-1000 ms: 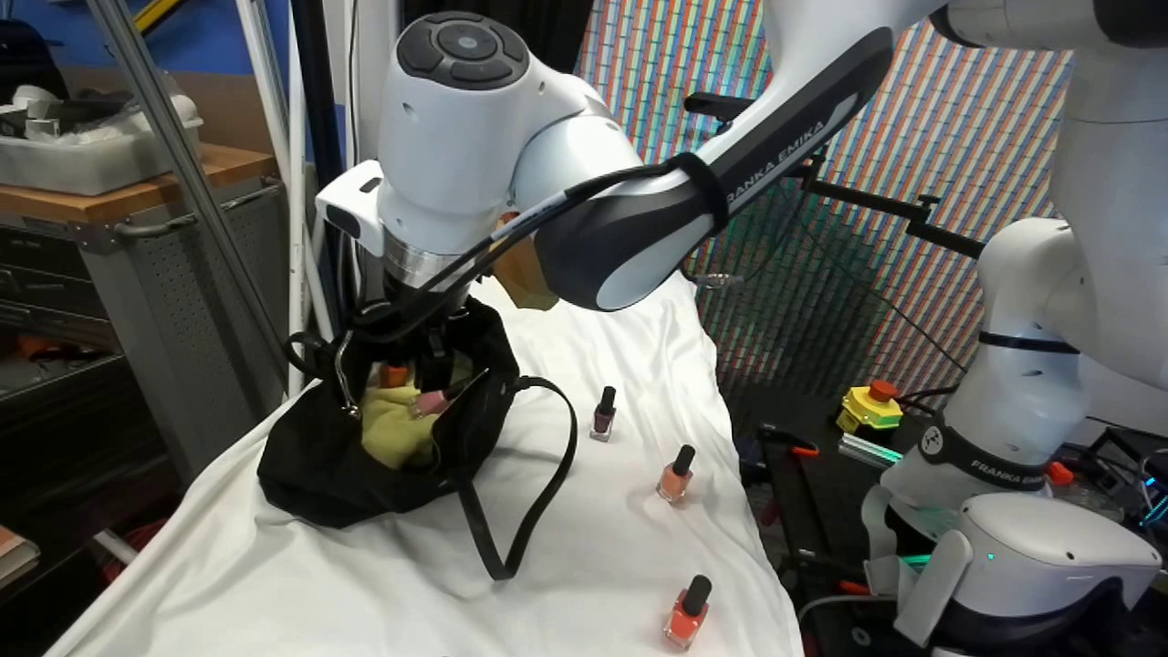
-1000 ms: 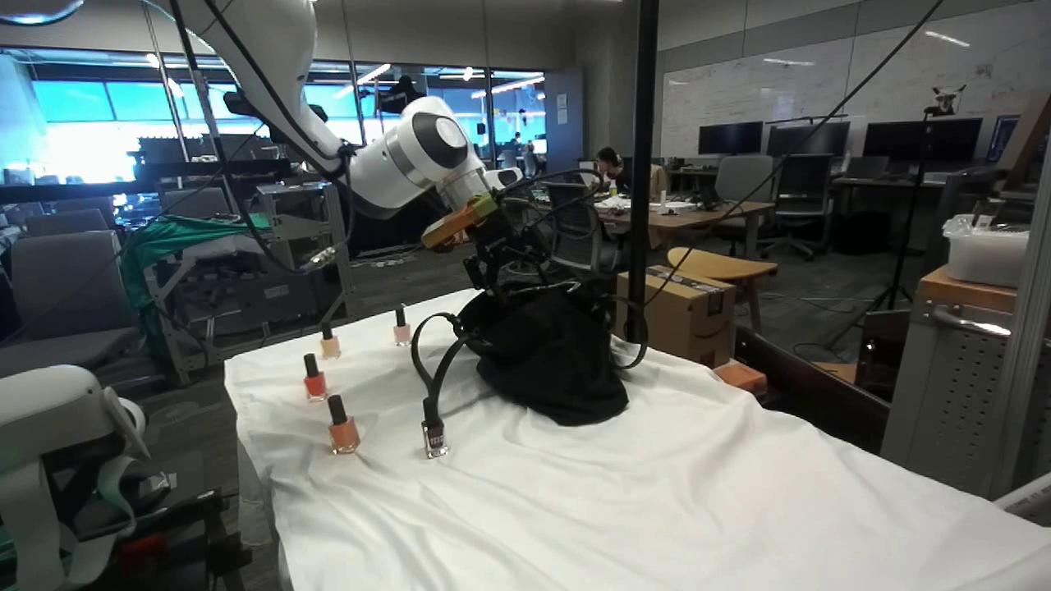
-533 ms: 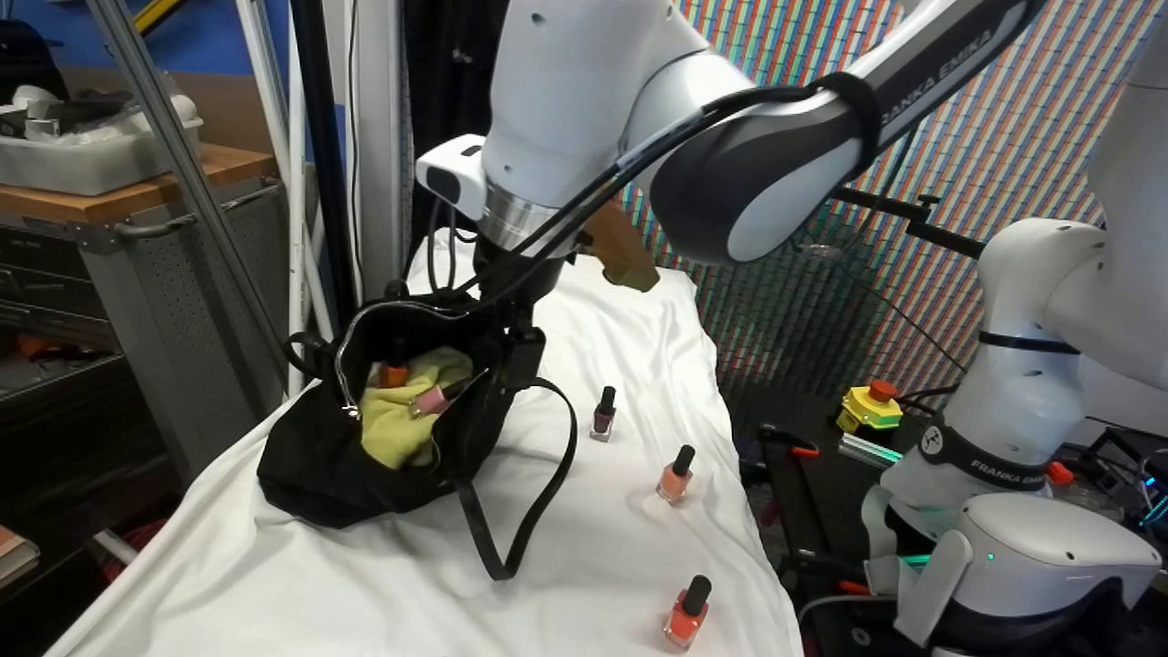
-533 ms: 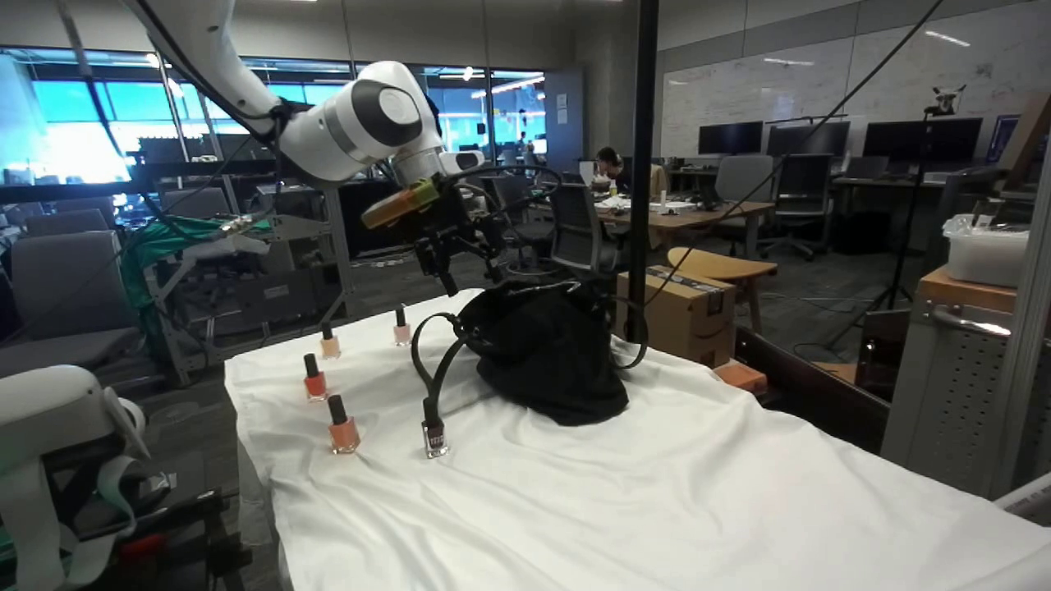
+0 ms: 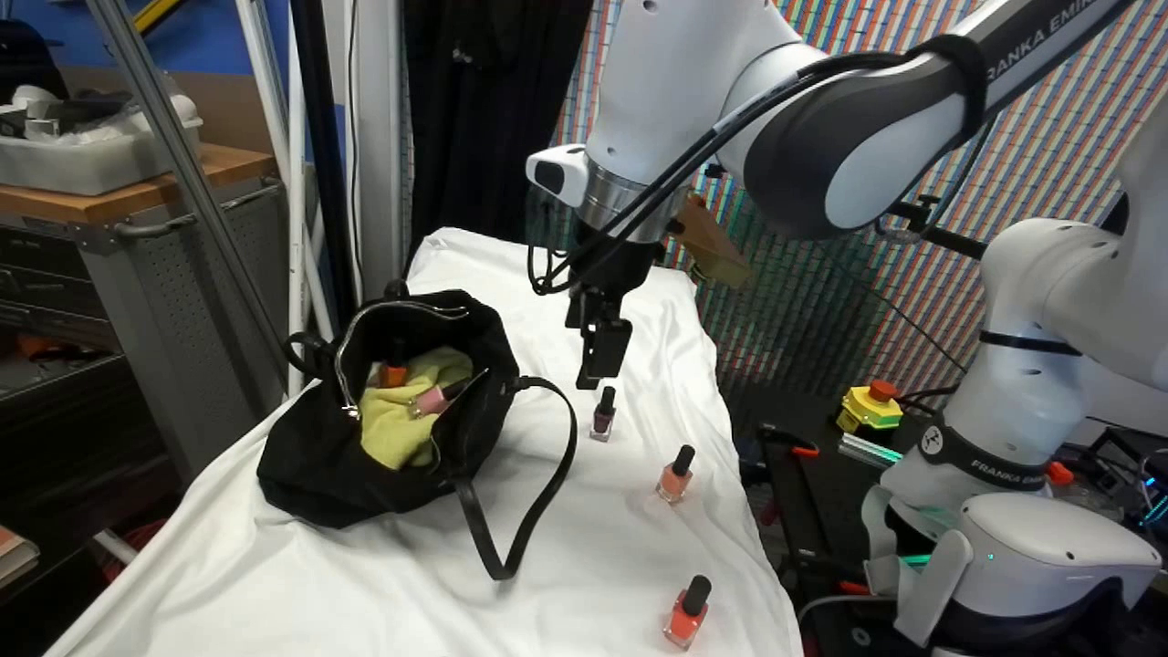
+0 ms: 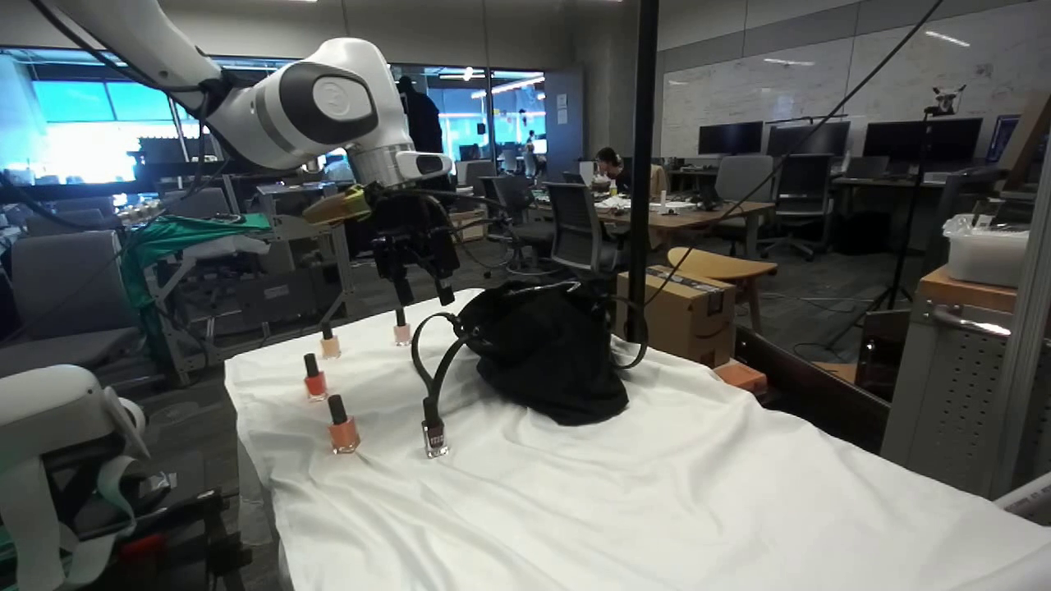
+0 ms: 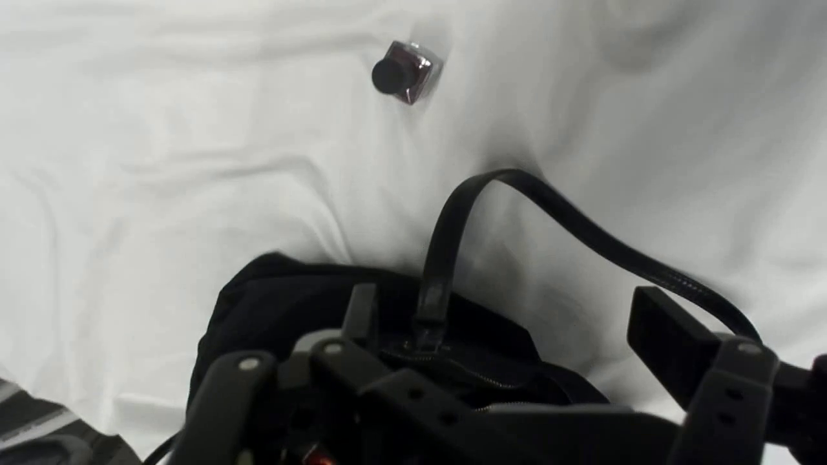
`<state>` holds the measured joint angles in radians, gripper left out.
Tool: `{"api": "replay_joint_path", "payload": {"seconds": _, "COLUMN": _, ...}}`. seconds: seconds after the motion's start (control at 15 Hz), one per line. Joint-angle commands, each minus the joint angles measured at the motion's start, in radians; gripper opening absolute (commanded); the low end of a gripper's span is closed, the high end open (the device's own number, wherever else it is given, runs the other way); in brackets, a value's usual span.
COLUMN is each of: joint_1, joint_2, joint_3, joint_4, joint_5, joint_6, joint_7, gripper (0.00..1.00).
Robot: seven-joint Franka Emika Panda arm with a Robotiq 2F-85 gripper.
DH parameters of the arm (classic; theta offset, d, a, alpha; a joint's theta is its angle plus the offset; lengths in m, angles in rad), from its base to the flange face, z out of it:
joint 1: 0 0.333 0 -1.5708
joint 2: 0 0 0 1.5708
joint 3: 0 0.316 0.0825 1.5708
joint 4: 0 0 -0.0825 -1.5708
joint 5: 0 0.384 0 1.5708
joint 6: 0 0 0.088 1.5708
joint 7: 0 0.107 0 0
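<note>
The fingers (image 7: 675, 345) of a robot arm (image 5: 785, 119) hang spread apart above the white-draped tabletop (image 5: 365, 584), beside an open black bag (image 5: 333, 470).
Inside the bag sit an orange bottle (image 5: 392, 375) and a pink bottle (image 5: 429, 401) with yellow-green cloth (image 5: 392, 431); a dark bottle (image 5: 602, 422) stands near the bag, a coral bottle (image 5: 673, 484) and a red bottle (image 5: 684, 624) farther from it.

Holds the Franka Emika Panda arm (image 5: 821, 137) bent at the wrist (image 5: 652, 119), aiming the Robotiq gripper (image 6: 424, 293) steeply downward, with black fingers (image 7: 672, 342) spread wide.
</note>
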<state>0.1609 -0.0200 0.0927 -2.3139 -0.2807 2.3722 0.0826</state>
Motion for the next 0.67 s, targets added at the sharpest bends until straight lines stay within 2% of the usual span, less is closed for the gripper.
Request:
{"api": "replay_joint_path", "payload": {"seconds": 0.0, "joint_1": -0.036, "joint_2": -0.039, "joint_3": -0.004, "joint_4": -0.098, "joint_5": 0.059, "joint_6": 0.111, "joint_7": 0.044, "gripper": 1.00}}
{"api": "replay_joint_path", "payload": {"seconds": 0.33, "joint_1": -0.079, "joint_2": -0.004, "joint_3": -0.024, "joint_4": -0.174, "joint_5": 0.050, "joint_6": 0.267, "joint_7": 0.097, "gripper": 1.00}}
{"api": "replay_joint_path", "payload": {"seconds": 0.6, "joint_1": -0.105, "joint_2": 0.021, "joint_3": -0.046, "joint_4": -0.217, "joint_5": 0.069, "joint_6": 0.347, "joint_7": 0.083, "gripper": 1.00}}
